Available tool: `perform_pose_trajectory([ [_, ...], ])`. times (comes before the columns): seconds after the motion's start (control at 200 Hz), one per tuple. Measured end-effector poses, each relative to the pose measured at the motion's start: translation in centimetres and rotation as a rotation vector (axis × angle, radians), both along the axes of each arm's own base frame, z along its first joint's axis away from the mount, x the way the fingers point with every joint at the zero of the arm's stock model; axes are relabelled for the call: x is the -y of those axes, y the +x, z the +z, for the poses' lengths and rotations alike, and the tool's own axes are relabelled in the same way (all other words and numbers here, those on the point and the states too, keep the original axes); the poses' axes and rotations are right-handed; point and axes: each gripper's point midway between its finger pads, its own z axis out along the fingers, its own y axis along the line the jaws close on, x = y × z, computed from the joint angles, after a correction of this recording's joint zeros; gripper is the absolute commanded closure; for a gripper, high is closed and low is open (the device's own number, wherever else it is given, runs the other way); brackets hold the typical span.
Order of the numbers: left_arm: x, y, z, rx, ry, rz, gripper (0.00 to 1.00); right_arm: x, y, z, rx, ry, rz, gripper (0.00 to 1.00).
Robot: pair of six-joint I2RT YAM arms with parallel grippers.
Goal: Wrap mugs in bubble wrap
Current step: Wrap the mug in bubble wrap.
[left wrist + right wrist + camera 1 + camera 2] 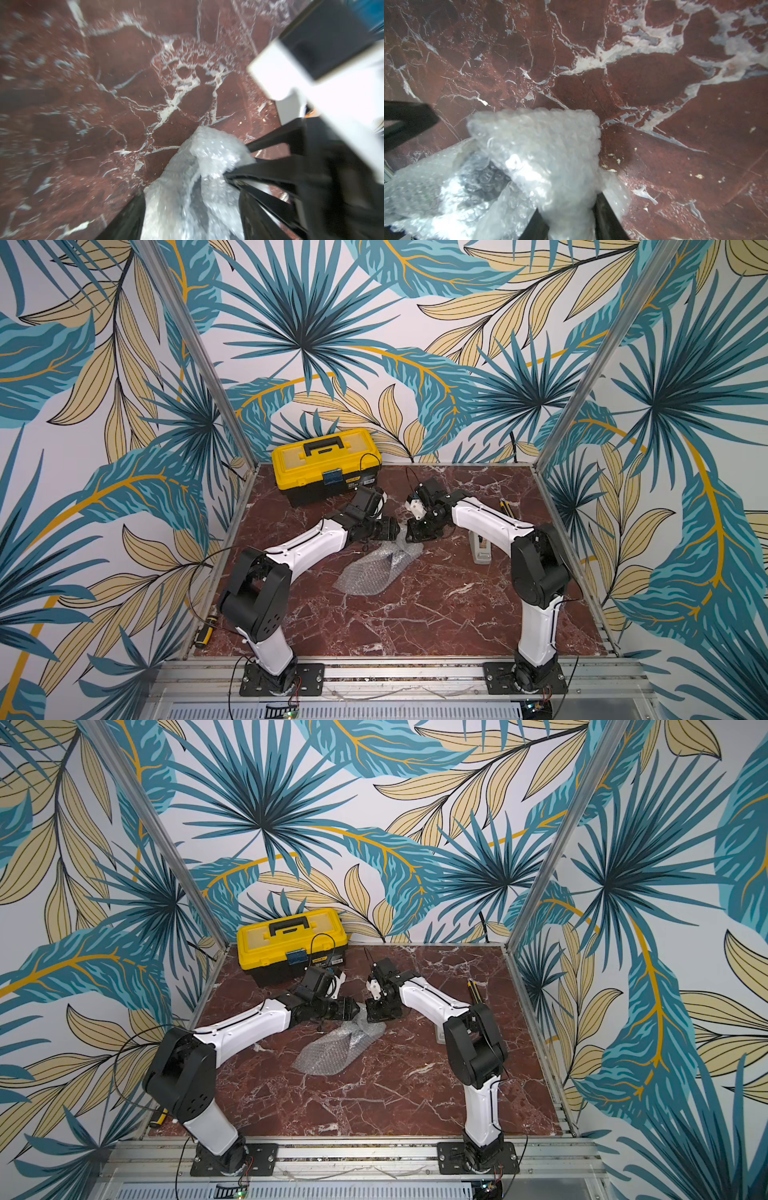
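The bubble wrap (370, 570) (328, 1052) lies crumpled mid-table, and its far end rises between the two grippers. The mug shows only as a dark shape through the wrap (481, 180); the rest of it is covered. My right gripper (569, 212) (417, 531) is shut on a bunched corner of the wrap and holds it up off the table. In the left wrist view my left gripper (191, 199) (395, 531) is open, its jaws wide apart on either side of the raised fold (193, 187). The right gripper's black fingers (270, 172) are close beside it.
A yellow toolbox (326, 466) (291, 944) stands at the back left on the red marble table (415, 622). A grey-white tape dispenser (482, 549) is beside the right arm, and a yellow-black pen (507, 506) lies behind it. A small tool (205, 630) rests at the left edge.
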Motion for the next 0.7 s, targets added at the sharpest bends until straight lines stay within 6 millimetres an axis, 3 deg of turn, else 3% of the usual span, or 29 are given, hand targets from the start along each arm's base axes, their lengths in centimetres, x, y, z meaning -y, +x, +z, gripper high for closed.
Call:
perform_pose_trajectory([
  [0.105, -1.8, -1.2, 1.6, 0.023, 0.013, 0.045, 0.24, -0.1, 0.1, -0.2, 0.004, -0.007, -0.005, 0.68],
  [0.205, -4.3, -3.5, 1.5, 0.005, 0.043, 0.101, 0.23, -0.1, 0.2, -0.3, 0.008, -0.011, -0.007, 0.67],
  [0.451, -10.8, -11.4, -1.0, -0.087, 0.105, 0.252, 0.22, -0.3, 0.2, -0.4, 0.01, -0.013, -0.008, 0.67],
  [0.566, -12.4, -13.9, -2.3, -0.124, 0.095, 0.301, 0.24, -0.4, 0.2, -0.4, 0.011, -0.014, -0.007, 0.67],
  [0.696, -13.3, -15.4, -4.4, -0.194, 0.111, 0.342, 0.26, -0.4, 0.2, -0.4, 0.013, -0.019, -0.007, 0.67],
])
